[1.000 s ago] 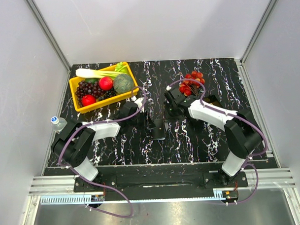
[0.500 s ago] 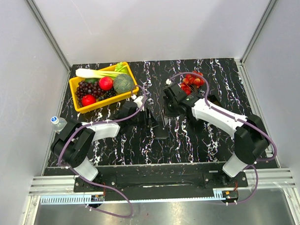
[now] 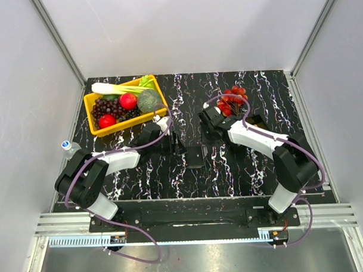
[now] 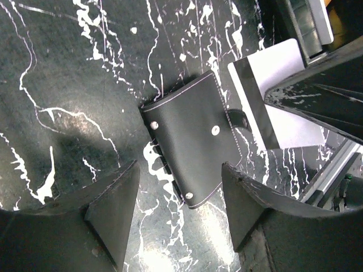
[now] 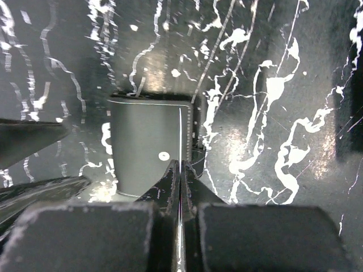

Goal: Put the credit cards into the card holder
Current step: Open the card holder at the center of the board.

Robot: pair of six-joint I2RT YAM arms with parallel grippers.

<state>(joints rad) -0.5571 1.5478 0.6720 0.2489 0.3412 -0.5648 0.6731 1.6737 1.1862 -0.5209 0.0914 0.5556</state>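
Matt, seemingly leather card holder (image 4: 193,144), stitched

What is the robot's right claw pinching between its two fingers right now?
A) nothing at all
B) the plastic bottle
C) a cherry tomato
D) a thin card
D: the right gripper has its fingers shut on a thin credit card, seen edge-on in its own camera. The left wrist view shows the card pale with a dark stripe, beside the closed black card holder.
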